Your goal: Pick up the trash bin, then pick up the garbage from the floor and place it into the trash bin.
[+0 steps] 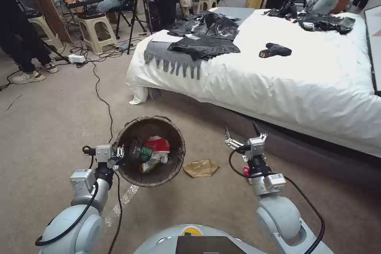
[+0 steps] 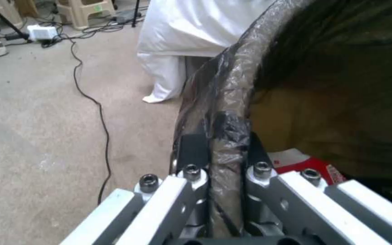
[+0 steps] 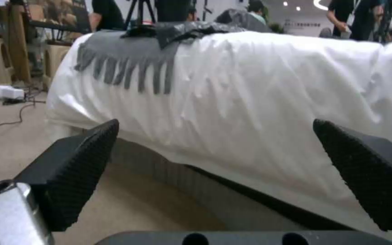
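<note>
While left claw [image 1: 119, 151] pinches just bag-covered rim of bin [image 1: 150, 151], whole load hangs off one edge. Bin held off carpet, tilted toward camera, already holding green-label bottle [image 1: 139, 154] and red-white wrapper [image 1: 158, 144]. Risk imo: slick liner slides between fingers [image 2: 191, 149], bin tips or drops, stuff spills back out. Right claw [image 1: 241, 131] wide open, empty, hovering above floor near bed [image 1: 278, 75]. Brown paper bag [image 1: 201, 167] on carpet between bin and right arm; crumpled and flat, so fingers might skate over it.
</note>
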Robot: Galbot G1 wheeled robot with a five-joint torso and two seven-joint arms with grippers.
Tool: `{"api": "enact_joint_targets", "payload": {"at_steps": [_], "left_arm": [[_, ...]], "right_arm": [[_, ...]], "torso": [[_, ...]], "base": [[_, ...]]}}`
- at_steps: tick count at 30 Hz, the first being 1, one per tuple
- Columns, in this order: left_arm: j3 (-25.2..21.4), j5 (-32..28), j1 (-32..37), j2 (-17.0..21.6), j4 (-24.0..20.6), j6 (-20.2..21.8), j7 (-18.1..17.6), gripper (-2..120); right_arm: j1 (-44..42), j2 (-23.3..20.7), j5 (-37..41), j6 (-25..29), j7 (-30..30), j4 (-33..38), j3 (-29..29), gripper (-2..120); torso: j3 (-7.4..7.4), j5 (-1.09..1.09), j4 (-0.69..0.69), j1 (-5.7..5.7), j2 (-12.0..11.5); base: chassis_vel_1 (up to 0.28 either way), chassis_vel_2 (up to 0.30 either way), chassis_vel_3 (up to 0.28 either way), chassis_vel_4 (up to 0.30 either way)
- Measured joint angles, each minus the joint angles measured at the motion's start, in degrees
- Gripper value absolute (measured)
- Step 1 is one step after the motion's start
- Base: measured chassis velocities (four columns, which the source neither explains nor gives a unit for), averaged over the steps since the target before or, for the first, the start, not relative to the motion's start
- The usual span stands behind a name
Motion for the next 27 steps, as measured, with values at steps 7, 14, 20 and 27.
{"api": "enact_joint_targets", "payload": {"at_steps": [7,14,20,27], "left_arm": [[-0.08,-0.04,-0.02,0.01,-0.09,0.00,0.00,3],[-0.45,-0.13,0.09,0.00,-0.41,0.00,-0.08,3],[-0.49,-0.18,0.20,0.09,-0.80,0.00,-0.19,3],[-0.40,-0.14,0.39,-0.09,-0.99,0.00,-0.25,3]], "right_arm": [[-1.92,-2.40,4.57,-0.22,-2.37,-1.57,4.89,100],[-4.57,-6.04,13.23,0.81,-8.24,-5.25,11.39,100],[-5.43,-8.64,18.44,1.95,-16.77,-10.31,15.78,100],[-5.04,-9.57,21.11,1.87,-23.25,-14.87,16.84,100]], "torso": [[0.00,0.01,0.00,0.00,0.00],[0.00,0.01,0.01,0.00,0.00],[0.00,0.01,0.00,0.00,0.00],[0.00,0.00,0.00,0.00,0.00]], "base": [[0.000,0.000,0.000,0.000],[0.000,0.000,0.000,0.000],[0.000,0.000,0.000,0.000],[0.000,0.000,0.000,0.000]]}}
